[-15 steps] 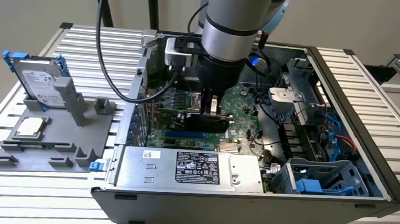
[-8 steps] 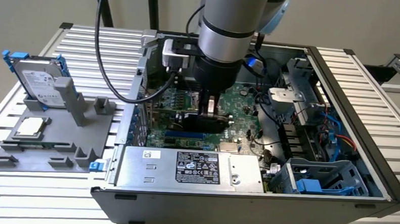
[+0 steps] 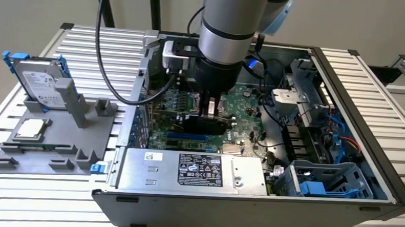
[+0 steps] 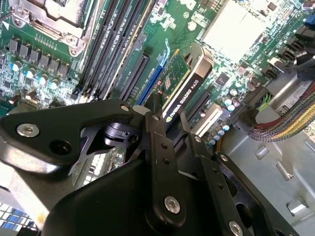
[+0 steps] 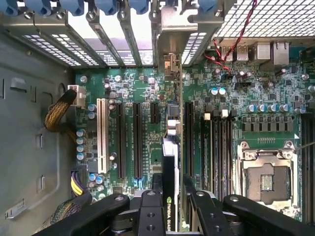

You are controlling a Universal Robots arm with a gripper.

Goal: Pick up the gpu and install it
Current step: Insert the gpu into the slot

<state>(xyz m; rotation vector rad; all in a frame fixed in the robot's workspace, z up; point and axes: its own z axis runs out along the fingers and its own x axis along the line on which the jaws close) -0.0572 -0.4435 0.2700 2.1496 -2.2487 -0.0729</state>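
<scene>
The gripper (image 4: 172,123) is clamped on the gpu (image 4: 184,86), held on edge just beneath it over the motherboard (image 5: 133,98) slots inside the computer case (image 3: 367,100). If the card sits slightly askew, pressing could jam its connector beside the slot.

The open computer case (image 3: 364,166) on the bench (image 3: 89,42) is viewed from above and some way off in the exterior view, while its motherboard (image 5: 142,93) is seen close, past the claw (image 5: 172,196), in both wrist views.
</scene>
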